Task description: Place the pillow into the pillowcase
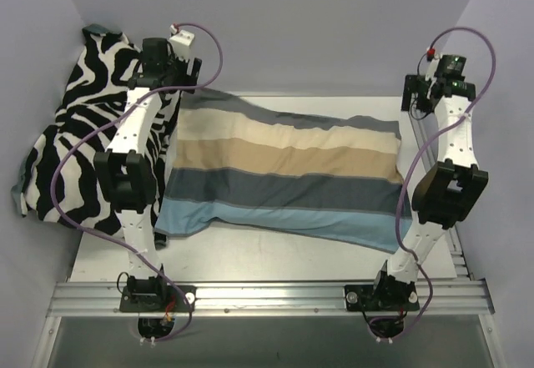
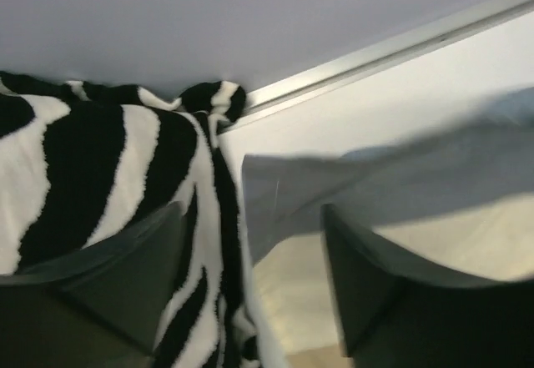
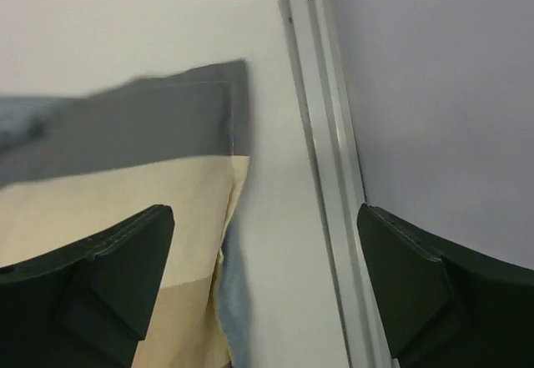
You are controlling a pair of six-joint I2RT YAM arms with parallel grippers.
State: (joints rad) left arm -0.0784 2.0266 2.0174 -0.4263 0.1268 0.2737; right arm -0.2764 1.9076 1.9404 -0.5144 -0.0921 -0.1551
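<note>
Tan, cream, slate and light-blue stripes band the thin cloth pillowcase [image 1: 284, 176], which lies flat across the middle of the white tabletop [image 1: 275, 255]. Its left end touches the black-and-white zebra-print pillow lying at the left. The pillow itself is in plain view.

Left wrist view: the left gripper [image 2: 252, 214] has its dark fingers spread and holds nothing, above the zebra pillow and a limp grey corner.

Right wrist view: the right gripper [image 3: 265, 214] gapes wide over the pillowcase's stitched corner, beside a ridged aluminium rail [image 3: 325, 134].
</note>
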